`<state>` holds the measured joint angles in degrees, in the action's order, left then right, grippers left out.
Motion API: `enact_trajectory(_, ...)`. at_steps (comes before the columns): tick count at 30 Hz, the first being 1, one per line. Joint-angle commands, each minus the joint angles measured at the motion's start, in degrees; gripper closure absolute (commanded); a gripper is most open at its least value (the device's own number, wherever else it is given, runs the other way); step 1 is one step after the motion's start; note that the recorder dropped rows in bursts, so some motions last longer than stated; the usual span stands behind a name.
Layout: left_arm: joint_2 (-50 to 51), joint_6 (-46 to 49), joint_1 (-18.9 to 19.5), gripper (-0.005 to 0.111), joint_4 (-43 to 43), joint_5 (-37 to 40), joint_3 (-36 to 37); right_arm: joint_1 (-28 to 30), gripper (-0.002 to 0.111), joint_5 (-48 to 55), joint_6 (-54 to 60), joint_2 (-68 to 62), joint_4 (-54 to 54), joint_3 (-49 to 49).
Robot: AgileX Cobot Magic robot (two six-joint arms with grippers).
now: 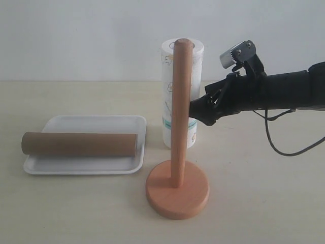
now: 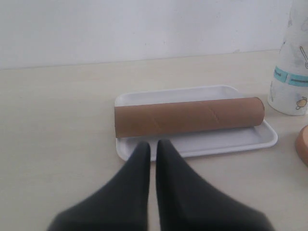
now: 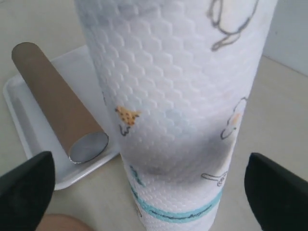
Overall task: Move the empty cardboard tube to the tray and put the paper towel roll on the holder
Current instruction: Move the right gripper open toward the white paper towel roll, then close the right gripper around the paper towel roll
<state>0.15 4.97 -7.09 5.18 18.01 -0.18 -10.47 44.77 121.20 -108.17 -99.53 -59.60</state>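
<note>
The brown cardboard tube (image 1: 81, 144) (image 2: 190, 117) (image 3: 53, 96) lies lengthwise across the white foam tray (image 1: 91, 123) (image 2: 240, 139) (image 3: 19, 106). The paper towel roll (image 1: 166, 101) (image 3: 178, 86) stands upright on the table just behind the wooden holder (image 1: 181, 112), whose dowel is bare. My right gripper (image 1: 198, 109) (image 3: 149, 161) is open, with its fingers spread on either side of the roll at mid height and a gap showing on both sides. My left gripper (image 2: 153, 144) is shut and empty, held well back from the tray and well above the table; the exterior view does not show it.
The holder's round base (image 1: 177, 190) (image 2: 303, 144) sits in front of the roll, close to the tray's right end. A pale wall runs along the back of the table. A black cable (image 1: 284, 147) hangs under the right arm.
</note>
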Motion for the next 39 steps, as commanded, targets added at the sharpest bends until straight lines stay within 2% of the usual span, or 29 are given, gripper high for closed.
enact_trajectory(1,-0.15,-0.42,0.13,0.103,-0.09,-0.02,0.18,-0.07,0.003,0.34,0.45,-1.59,-0.42,-1.67)
enact_trajectory(20,-0.15,-0.42,0.13,0.103,-0.09,-0.02,0.18,-1.48,0.004,2.39,0.45,-9.14,-0.42,-9.18)
enact_trajectory(23,-0.15,-0.42,0.13,0.103,-0.09,-0.02,0.18,-1.48,0.016,3.09,0.45,-9.14,-0.42,-9.59)
enact_trajectory(24,-0.15,-0.42,0.13,0.103,-0.09,-0.02,0.18,-1.48,0.024,2.89,0.45,-9.14,-0.42,-9.69)
enact_trajectory(26,-0.15,-0.42,0.13,0.103,-0.09,-0.02,0.18,-1.48,0.055,3.02,0.45,-9.14,-0.42,-9.69)
enact_trajectory(29,-0.15,-0.42,0.13,0.103,-0.09,-0.02,0.18,-1.48,0.079,3.02,0.45,-9.14,-0.42,-9.69)
enact_trajectory(33,-0.15,-0.42,0.13,0.103,-0.09,-0.02,0.18,-1.48,0.106,3.02,0.45,-9.14,-0.42,-9.69)
enact_trajectory(39,-0.15,-0.42,0.13,0.103,-0.09,-0.02,0.18,-1.48,0.108,2.38,-0.30,-7.57,-0.42,-9.69)
